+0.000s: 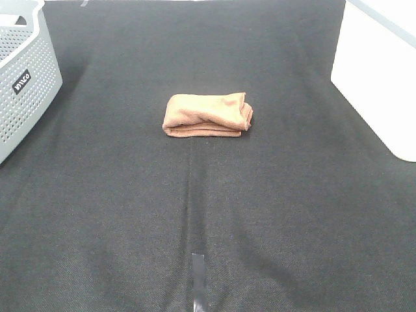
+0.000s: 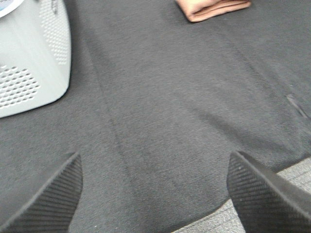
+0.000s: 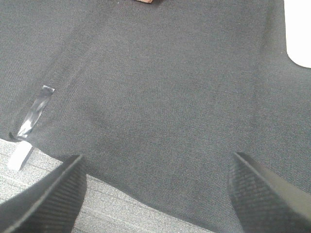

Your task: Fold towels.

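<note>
The brown, rust-tinted towel (image 1: 207, 116) lies folded in a compact stack in the middle of the black table cloth (image 1: 208, 214). Part of it shows in the left wrist view (image 2: 212, 8), and only a sliver in the right wrist view (image 3: 146, 1). Neither arm appears in the exterior high view. My left gripper (image 2: 155, 199) is open and empty, high over the cloth near the table's front edge, far from the towel. My right gripper (image 3: 155, 194) is open and empty too, near the front edge.
A grey perforated basket (image 1: 23, 81) stands at the back left and shows in the left wrist view (image 2: 31, 58). A white bin (image 1: 383, 71) stands at the back right, with its corner in the right wrist view (image 3: 299, 34). A strip of tape (image 1: 199, 279) lies near the front edge.
</note>
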### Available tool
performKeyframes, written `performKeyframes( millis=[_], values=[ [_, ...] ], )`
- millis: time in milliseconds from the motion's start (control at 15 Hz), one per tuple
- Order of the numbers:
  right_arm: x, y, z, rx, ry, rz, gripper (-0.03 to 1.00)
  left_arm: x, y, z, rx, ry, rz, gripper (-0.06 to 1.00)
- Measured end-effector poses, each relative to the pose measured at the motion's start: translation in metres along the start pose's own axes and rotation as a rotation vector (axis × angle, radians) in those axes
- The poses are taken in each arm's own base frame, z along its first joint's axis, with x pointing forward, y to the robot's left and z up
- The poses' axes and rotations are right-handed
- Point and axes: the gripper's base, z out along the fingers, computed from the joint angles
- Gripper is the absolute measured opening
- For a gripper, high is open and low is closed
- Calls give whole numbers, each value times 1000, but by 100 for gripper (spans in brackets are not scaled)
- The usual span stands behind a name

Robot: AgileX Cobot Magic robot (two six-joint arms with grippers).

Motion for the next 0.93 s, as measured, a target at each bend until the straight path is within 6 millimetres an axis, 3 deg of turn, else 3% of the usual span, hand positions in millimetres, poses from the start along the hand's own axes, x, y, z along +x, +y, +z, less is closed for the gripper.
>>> performKeyframes(
  millis=[467,933],
  values=[
    [0,0,0,6,0,6,76,0,0,0,2,-1,0,78],
    [6,0,-10,139,-82,94,76,5,-3,-9,-155,-76,-67,78]
  ],
)
